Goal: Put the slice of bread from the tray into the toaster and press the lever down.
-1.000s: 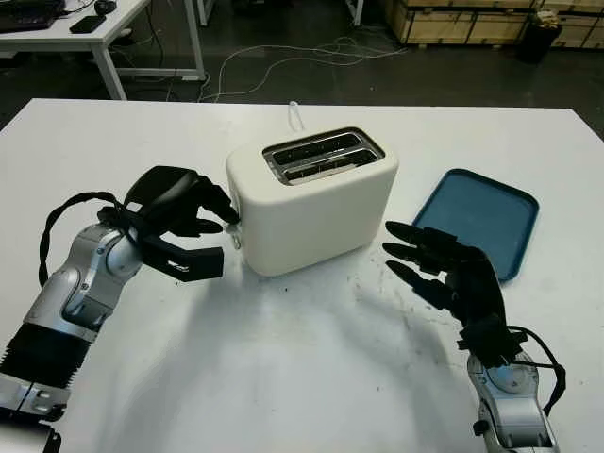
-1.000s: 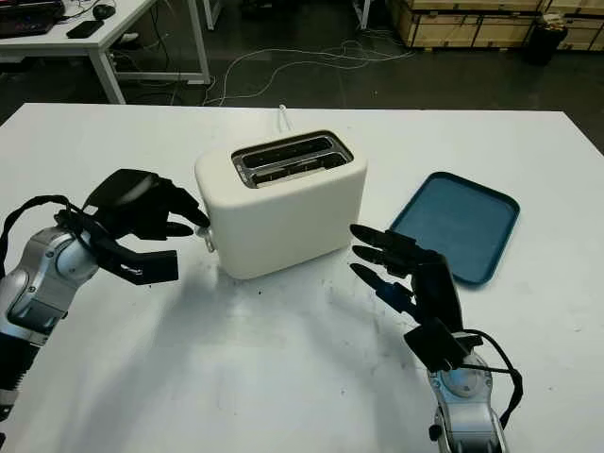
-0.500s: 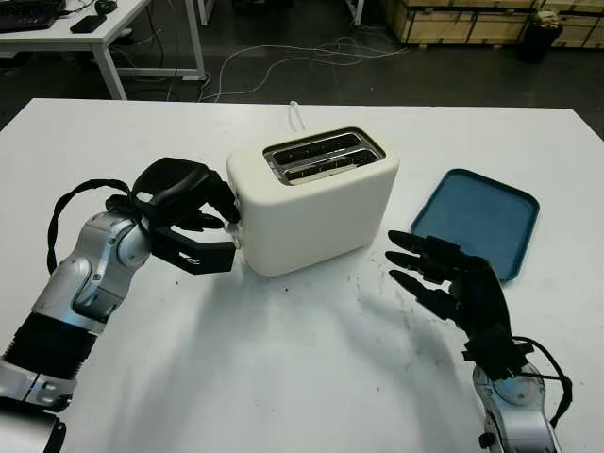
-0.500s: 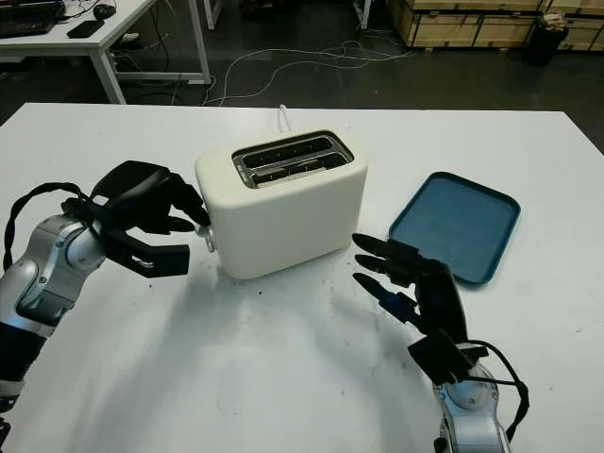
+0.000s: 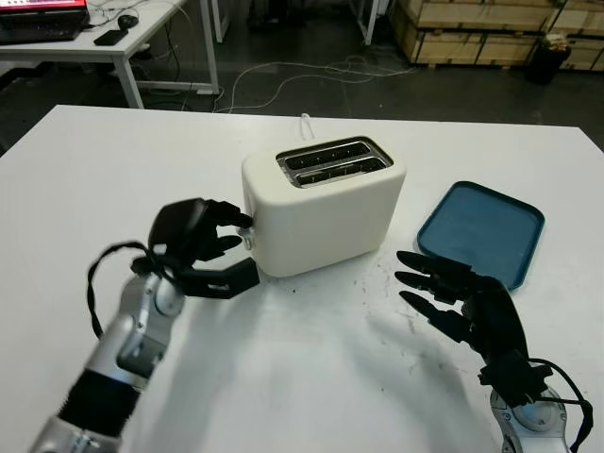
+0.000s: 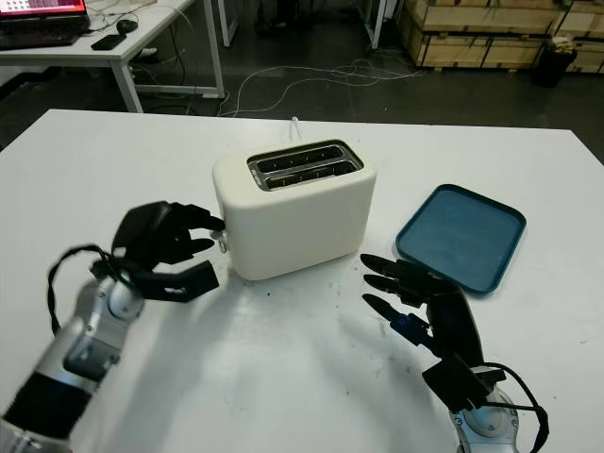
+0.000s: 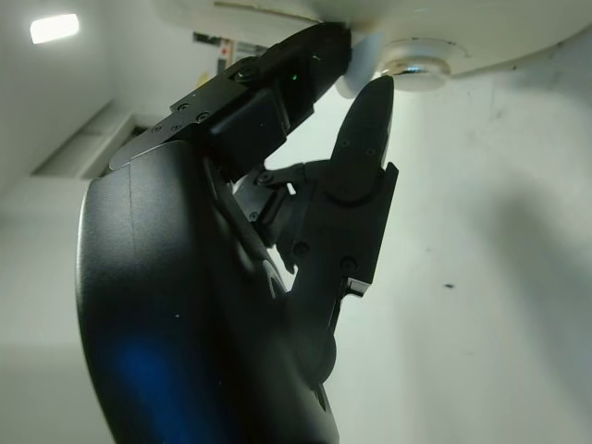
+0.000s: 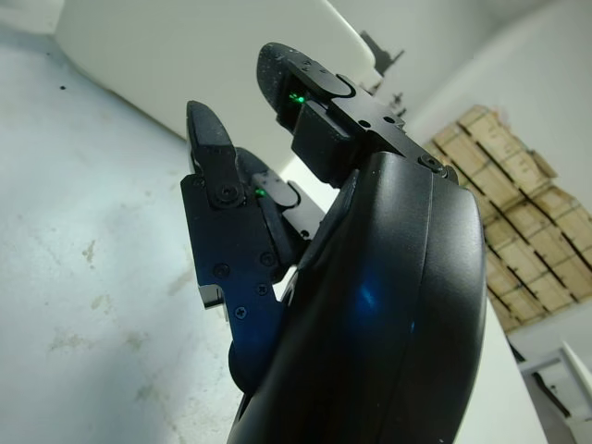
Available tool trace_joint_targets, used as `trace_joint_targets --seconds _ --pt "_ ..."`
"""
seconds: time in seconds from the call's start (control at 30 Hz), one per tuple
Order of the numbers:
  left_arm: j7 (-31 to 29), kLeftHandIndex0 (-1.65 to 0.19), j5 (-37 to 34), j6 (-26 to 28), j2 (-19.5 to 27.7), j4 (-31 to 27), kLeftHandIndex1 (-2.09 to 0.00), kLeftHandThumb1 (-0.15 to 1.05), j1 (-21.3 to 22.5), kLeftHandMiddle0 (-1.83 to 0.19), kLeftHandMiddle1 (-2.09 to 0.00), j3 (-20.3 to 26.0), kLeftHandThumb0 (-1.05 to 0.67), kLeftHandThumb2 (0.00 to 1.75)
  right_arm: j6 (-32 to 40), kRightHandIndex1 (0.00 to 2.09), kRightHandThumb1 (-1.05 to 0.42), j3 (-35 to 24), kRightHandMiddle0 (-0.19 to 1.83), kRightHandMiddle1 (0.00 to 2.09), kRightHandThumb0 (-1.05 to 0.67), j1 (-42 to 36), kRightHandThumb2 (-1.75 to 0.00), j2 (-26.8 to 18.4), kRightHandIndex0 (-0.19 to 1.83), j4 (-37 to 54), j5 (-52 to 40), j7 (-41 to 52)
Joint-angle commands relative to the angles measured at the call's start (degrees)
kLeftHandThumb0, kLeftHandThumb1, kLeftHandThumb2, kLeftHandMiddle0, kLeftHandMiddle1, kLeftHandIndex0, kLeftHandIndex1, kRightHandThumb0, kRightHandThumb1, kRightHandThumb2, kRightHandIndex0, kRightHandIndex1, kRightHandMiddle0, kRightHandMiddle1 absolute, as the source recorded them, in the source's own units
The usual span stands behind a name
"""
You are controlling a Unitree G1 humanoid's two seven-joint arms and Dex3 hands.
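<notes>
The cream toaster (image 5: 326,203) stands mid-table with two dark slots (image 5: 335,159) on top; no bread sticks out of them. My left hand (image 5: 243,243) is at the toaster's left end, its fingers curled onto the small white lever (image 6: 223,241). In the left wrist view a fingertip (image 7: 319,42) and the thumb (image 7: 370,106) close around that lever (image 7: 363,67) beside a round knob (image 7: 416,65). The blue tray (image 5: 481,231) to the right holds nothing. My right hand (image 5: 429,288) is open above the table, between toaster and tray.
The toaster's white cord (image 5: 306,123) runs off the table's far edge. Beyond the table are a desk (image 5: 104,42), cables on the dark floor and wooden crates (image 5: 472,14). Bare white tabletop (image 5: 302,359) lies in front of the toaster.
The view has shifted a little. My left forearm has dropped lower and swung under the hand, whose fingers stay at the lever. The right hand has barely moved.
</notes>
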State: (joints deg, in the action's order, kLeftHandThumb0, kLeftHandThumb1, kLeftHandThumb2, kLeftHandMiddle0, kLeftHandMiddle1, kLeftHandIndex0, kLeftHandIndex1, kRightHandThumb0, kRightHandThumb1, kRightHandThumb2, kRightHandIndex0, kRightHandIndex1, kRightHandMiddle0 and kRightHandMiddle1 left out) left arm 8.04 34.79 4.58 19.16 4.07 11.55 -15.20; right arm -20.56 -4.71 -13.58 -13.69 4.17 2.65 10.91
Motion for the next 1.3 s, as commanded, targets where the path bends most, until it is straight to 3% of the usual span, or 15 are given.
trace_joint_targets --seconds 0.0,0.07,0.2,0.43,0.67,0.93,1.03,1.27 --pt "-11.63 -1.18 -2.22 -3.64 -8.32 11.25 -0.02 0.91 -5.3 -0.78 -1.18 -14.3 -0.28 0.01 0.18 0.02 -0.92 0.3 0.84 0.0 -0.23 1.59 -0.06 -0.62 0.97 -0.41 0.17 0.24" --pt "-11.87 -1.19 -2.95 -3.47 -7.76 11.4 -0.02 0.92 -4.5 -0.77 -1.16 -13.7 -0.28 0.02 0.33 0.01 -0.92 0.41 0.84 0.0 -0.23 1.95 -0.06 -0.4 0.96 -0.49 0.25 0.12" --pt "-12.24 -1.19 -3.53 -2.48 -6.54 11.04 -0.02 0.91 -3.23 -0.69 -1.34 -13.15 -0.27 0.01 -0.14 0.01 -0.92 0.6 0.84 0.0 -0.22 2.35 -0.07 0.01 0.96 -0.9 0.72 -0.32" --pt "-12.26 -1.15 -2.5 -1.7 -4.78 9.91 -0.01 0.91 -1.43 -0.69 -1.13 -12.44 -0.27 0.01 -0.1 0.01 -0.92 0.79 0.84 0.0 -0.21 2.46 -0.07 0.27 0.96 -0.98 0.7 -0.65" --pt "-12.74 -1.17 -2.51 -1.58 -3.37 8.19 -0.02 0.91 0.14 -0.69 -1.26 -12.04 -0.28 0.0 -0.22 0.0 -0.92 0.79 0.84 0.0 -0.2 2.85 -0.06 0.39 0.96 -1.53 0.4 -0.71" --pt "-5.84 -1.19 -9.14 -8.51 -2.92 -0.66 -0.03 0.9 -3.94 -0.74 -1.4 -7.0 -0.26 0.0 2.22 0.0 -0.92 -0.2 0.82 0.0 -0.24 5.61 -0.06 0.12 0.93 -2.26 -0.21 -1.2" --pt "-2.27 -1.21 -11.77 -10.79 -2.99 -4.49 -0.04 0.89 -5.97 -0.72 -1.44 -4.08 -0.3 0.0 4.67 0.0 -0.92 -1.35 0.82 0.0 -0.25 8.15 -0.08 0.38 0.92 -2.96 -4.32 0.13" --pt "-0.2 -1.2 -14.25 -12.03 -2.3 -9.66 -0.05 0.87 -9.24 -0.71 -1.41 1.24 -0.35 0.0 9.42 0.0 -0.92 -2.48 0.79 0.0 -0.26 12.21 -0.1 -0.5 0.87 -3.82 -6.53 0.97"
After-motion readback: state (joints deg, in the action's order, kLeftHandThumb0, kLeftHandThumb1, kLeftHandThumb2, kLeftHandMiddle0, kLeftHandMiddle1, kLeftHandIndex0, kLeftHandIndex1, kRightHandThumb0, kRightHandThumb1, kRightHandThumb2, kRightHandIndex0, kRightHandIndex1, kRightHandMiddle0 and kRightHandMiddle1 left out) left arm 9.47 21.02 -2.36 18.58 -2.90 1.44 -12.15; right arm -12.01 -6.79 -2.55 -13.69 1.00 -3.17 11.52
